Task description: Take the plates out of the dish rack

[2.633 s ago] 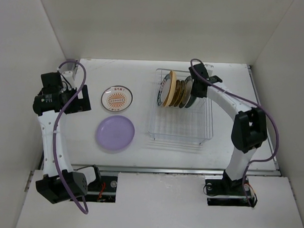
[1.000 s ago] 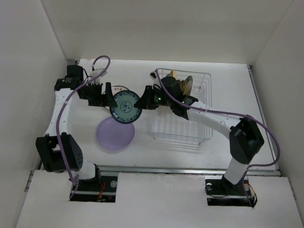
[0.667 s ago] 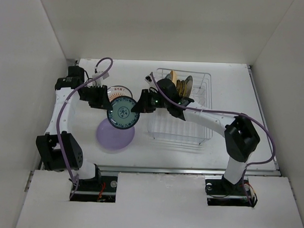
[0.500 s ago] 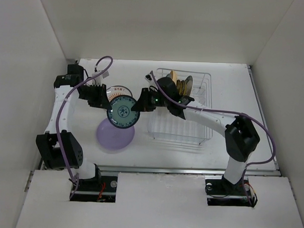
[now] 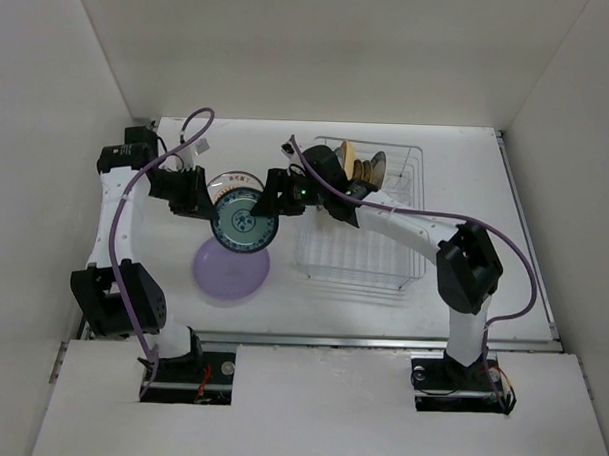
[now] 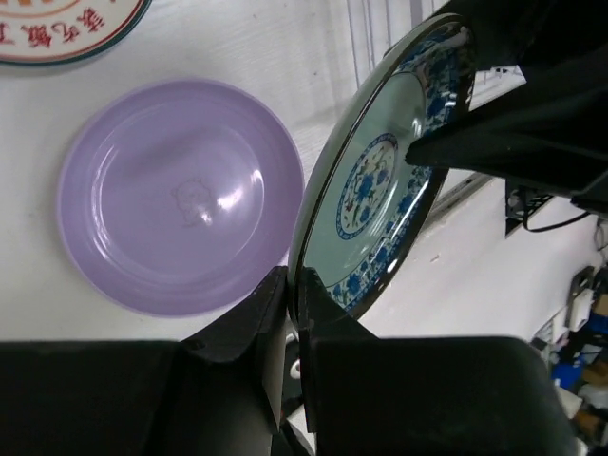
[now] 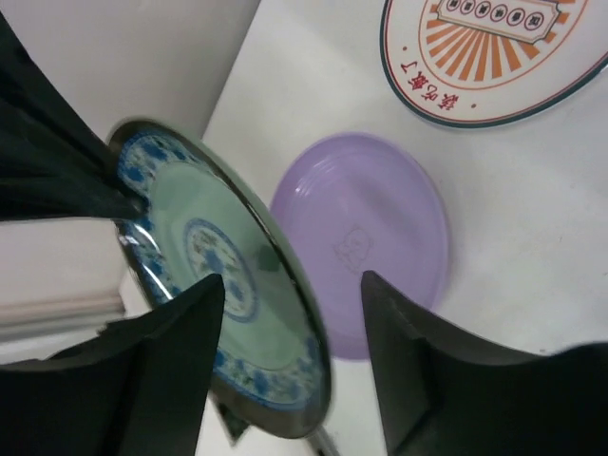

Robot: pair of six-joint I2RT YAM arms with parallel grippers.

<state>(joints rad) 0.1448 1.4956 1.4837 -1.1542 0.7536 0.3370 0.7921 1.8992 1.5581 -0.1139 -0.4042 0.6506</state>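
- Teal patterned plate (image 5: pixel 242 223): your left gripper (image 6: pixel 294 285) pinches its rim; your right gripper (image 7: pixel 290 277) stands open around it.
- Lavender plate (image 5: pixel 230 270), orange-patterned plate (image 7: pixel 494 47): unloaded.
- Dish rack (image 5: pixel 363 262): several plates (image 5: pixel 359 170) await you.

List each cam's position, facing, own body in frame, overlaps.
Top external: overhead from behind, looking down on table, rack, left arm, right arm.
Left wrist: on left arm, looks past left gripper, shut on teal plate's rim, to lavender plate.
Right wrist: on right arm, looks through open right gripper at teal plate, lavender plate, orange plate.
Shared: both wrists see teal and lavender plates.
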